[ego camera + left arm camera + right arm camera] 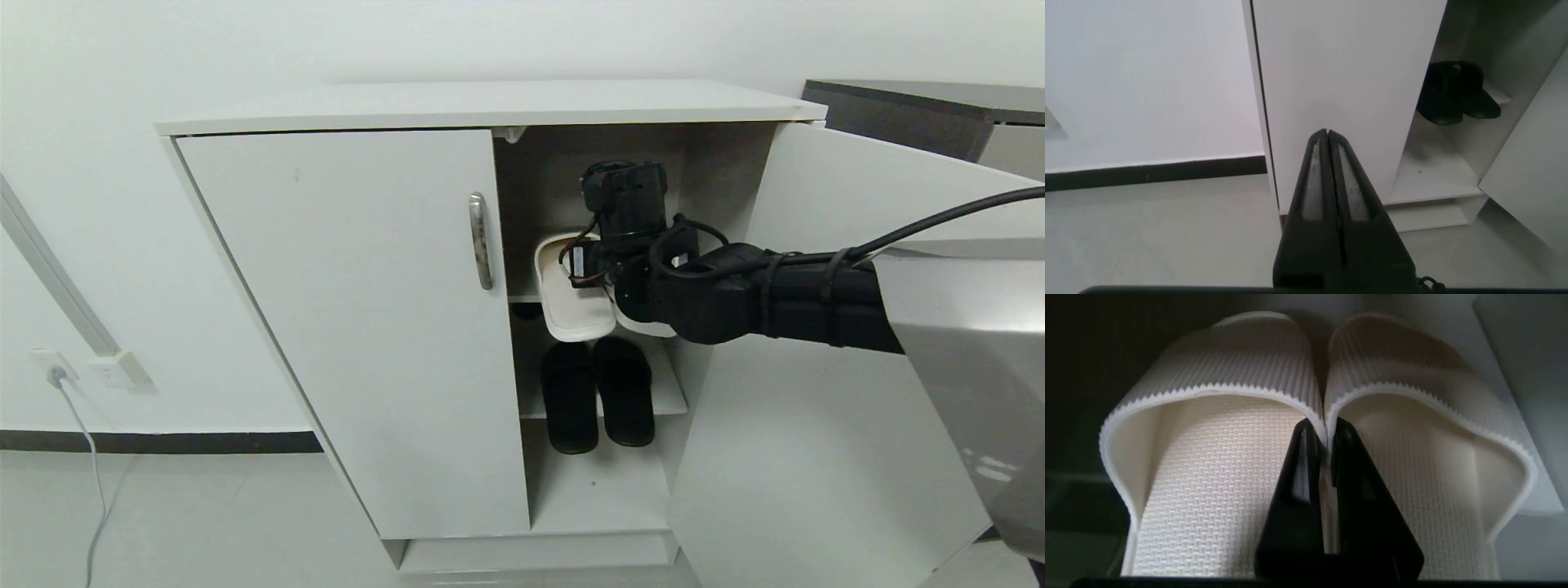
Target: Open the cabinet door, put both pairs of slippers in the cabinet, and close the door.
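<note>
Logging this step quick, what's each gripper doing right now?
Left gripper: closed, holding nothing.
Right gripper: closed on the white slippers, pinching their inner edges together.

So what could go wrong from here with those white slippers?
The right gripper pinches the white ribbed foam slippers only by their inner edges; one could slip free. Their heels seem to overhang the upper shelf, so released now they might tip onto the black slippers below. The open cabinet door stands close beside the arm and could get bumped.
</note>
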